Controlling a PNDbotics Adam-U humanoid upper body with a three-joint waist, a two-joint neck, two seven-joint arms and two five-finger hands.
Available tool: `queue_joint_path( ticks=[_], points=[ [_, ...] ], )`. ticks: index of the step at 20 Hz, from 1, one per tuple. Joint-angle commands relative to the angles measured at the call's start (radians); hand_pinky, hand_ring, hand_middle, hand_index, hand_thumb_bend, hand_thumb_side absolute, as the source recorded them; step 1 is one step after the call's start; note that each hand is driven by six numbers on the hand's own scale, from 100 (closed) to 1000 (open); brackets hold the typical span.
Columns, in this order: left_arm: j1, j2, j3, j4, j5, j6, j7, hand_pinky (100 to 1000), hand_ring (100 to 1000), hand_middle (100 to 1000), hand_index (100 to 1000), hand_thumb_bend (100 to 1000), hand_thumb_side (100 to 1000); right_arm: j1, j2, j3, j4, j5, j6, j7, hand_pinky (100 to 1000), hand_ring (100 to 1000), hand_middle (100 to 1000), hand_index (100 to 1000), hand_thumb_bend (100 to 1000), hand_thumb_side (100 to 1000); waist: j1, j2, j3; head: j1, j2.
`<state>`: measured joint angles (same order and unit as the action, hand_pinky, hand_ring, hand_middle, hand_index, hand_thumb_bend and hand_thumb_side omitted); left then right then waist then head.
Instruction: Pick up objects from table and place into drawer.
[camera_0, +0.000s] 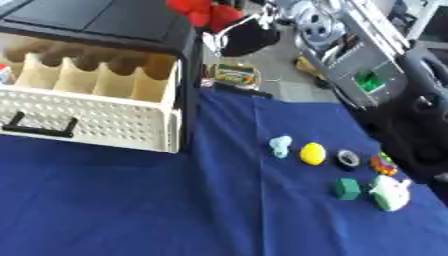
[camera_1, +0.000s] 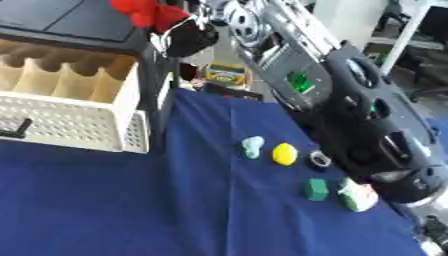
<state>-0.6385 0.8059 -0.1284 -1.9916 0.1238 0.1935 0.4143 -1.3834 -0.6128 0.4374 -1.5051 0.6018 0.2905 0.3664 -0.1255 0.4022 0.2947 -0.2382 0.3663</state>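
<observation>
The cream drawer (camera_0: 87, 117) stands pulled open at the left, with tall dividers inside and a black handle (camera_0: 39, 127) on its front. On the blue cloth to the right lie a pale blue piece (camera_0: 280, 146), a yellow piece (camera_0: 312, 153), a dark ring (camera_0: 348, 159), a multicoloured piece (camera_0: 382, 165), a green block (camera_0: 346, 189) and a white and green toy (camera_0: 390, 193). My right arm (camera_1: 367, 115) slants down from the top over the table's right edge, beside these things. My right hand (camera_1: 430, 234) shows at the top middle.
The drawer sits in a black cabinet (camera_0: 114, 22). My red and black right hand (camera_0: 223, 25) is near it, and a colourful box (camera_0: 234, 75) lies past the table's far edge. The blue cloth (camera_0: 131, 200) covers the table in front of the drawer.
</observation>
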Motion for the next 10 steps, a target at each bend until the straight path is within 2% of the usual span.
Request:
queue_joint_path(
  ticks=[1,5,10],
  points=[
    [-0.026,0.006,0.003,-0.008,0.002,-0.001,-0.004,100,100,100,801,100,817,-0.04,0.028,-0.021,0.027,0.014,0.004,-0.026,546,566,294,348,100,141,0.009,-0.018,0.007,-0.015,-0.019],
    [-0.044,-0.008,-0.001,-0.008,0.008,-0.002,-0.007,100,100,100,800,100,817,-0.063,0.08,-0.022,0.062,0.018,0.007,-0.05,545,564,294,348,100,139,0.005,-0.014,0.024,-0.046,-0.029],
    [-0.058,-0.021,-0.006,-0.008,0.012,-0.002,-0.011,100,100,100,800,100,818,-0.08,0.132,-0.012,0.095,0.035,0.004,-0.066,544,561,293,349,100,138,-0.003,-0.012,0.046,-0.064,-0.04]
  ],
)
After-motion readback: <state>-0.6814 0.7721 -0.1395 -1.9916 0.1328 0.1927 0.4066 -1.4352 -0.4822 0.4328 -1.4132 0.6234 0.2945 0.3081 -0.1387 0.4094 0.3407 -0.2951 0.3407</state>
